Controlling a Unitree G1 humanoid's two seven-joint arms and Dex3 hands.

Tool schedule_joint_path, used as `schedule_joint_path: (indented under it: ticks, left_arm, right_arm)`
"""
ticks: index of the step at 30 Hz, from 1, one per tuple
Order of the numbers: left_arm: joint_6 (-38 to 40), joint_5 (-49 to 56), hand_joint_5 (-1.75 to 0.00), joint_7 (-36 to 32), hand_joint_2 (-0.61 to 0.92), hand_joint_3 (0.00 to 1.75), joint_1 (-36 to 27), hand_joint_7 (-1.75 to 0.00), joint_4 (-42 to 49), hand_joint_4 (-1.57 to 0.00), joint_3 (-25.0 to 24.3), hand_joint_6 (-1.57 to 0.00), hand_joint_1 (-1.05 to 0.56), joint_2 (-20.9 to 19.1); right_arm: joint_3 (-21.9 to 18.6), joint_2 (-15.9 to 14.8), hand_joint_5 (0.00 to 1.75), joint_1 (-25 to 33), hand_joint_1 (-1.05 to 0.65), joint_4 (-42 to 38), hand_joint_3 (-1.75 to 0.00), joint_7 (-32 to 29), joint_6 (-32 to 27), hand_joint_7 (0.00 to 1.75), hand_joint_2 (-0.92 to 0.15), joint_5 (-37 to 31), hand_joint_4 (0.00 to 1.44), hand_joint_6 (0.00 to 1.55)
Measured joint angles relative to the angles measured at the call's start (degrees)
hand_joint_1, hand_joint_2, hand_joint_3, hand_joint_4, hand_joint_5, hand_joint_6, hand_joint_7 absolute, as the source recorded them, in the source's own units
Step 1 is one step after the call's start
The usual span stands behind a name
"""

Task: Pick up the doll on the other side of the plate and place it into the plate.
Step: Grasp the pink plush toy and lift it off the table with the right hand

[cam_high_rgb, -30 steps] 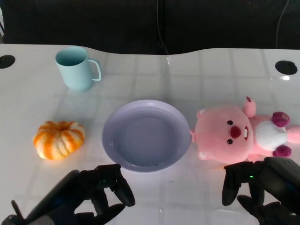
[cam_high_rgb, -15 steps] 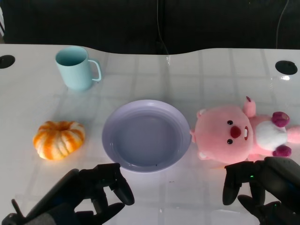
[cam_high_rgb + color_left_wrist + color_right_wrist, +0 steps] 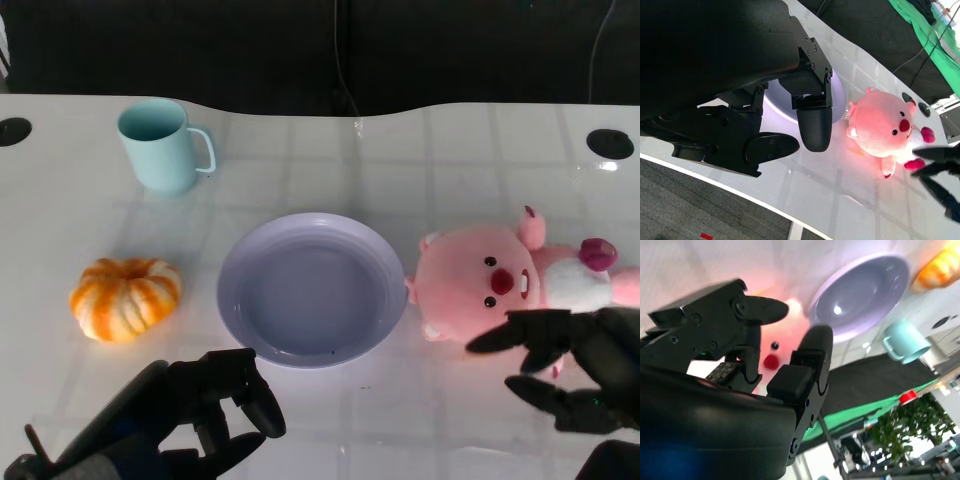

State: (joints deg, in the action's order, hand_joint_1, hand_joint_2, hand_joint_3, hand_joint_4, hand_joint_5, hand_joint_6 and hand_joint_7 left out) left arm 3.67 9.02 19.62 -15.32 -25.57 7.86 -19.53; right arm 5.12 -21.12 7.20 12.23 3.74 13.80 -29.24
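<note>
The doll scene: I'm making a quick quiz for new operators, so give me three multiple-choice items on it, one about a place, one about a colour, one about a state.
1. Where does the doll lie?
A. inside the plate
B. on the table beside the plate
C. beside the cup

2. What colour is the cup?
A. light blue
B. red
C. black

3. What is the right hand doing?
A. lifting the doll
B. pressing on the pumpkin
C. open near the doll, holding nothing

Answers:
1 B, the plate holds nothing and the doll rests by its rim.
2 A, the head view shows a pale blue cup.
3 C, its fingers are spread with nothing between them.
</note>
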Motion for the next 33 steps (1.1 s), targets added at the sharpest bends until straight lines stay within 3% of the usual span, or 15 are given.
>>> schedule_joint_path:
  ticks: [3,9,14,22,33]
  left_arm:
    - [-0.1,0.0,-1.62,0.0,0.89,0.52,0.0,-1.28,0.0,-0.58,0.0,-0.59,-0.11,0.0]
    - [-0.4,0.0,-1.61,0.0,0.89,0.53,0.0,-1.29,0.1,-0.57,-0.1,-0.59,-0.10,-0.1]
    - [-0.1,0.2,-1.56,0.0,0.88,0.54,0.0,-1.30,0.2,-0.56,0.3,-0.59,-0.11,0.1]
    - [0.1,0.3,-1.62,0.0,0.88,0.54,0.1,-1.29,0.2,-0.59,0.9,-0.59,-0.10,0.3]
    - [0.2,0.5,-1.61,0.0,0.88,0.52,0.0,-1.28,0.0,-0.58,0.9,-0.58,-0.12,0.3]
  right_arm:
    - [-0.5,-0.7,0.22,-0.4,-0.40,-0.3,-0.07,-0.6,-0.1,0.00,-0.91,-2.1,0.43,0.46]
    - [-2.5,-1.8,0.16,-2.3,-0.52,0.0,-0.01,-0.4,-5.0,0.00,-0.90,-5.7,0.26,0.29]
    - [-2.6,-3.8,0.15,-2.8,-0.58,1.6,0.00,3.7,-11.4,0.00,-0.89,-8.4,0.20,0.24]
    - [-0.7,-4.5,0.15,-7.1,-0.64,1.4,0.00,7.1,-18.8,0.00,-0.88,-14.3,0.15,0.20]
    - [4.6,-4.9,0.15,-16.7,-0.66,-12.6,-0.01,7.1,-23.0,0.00,-0.91,-17.7,0.12,0.19]
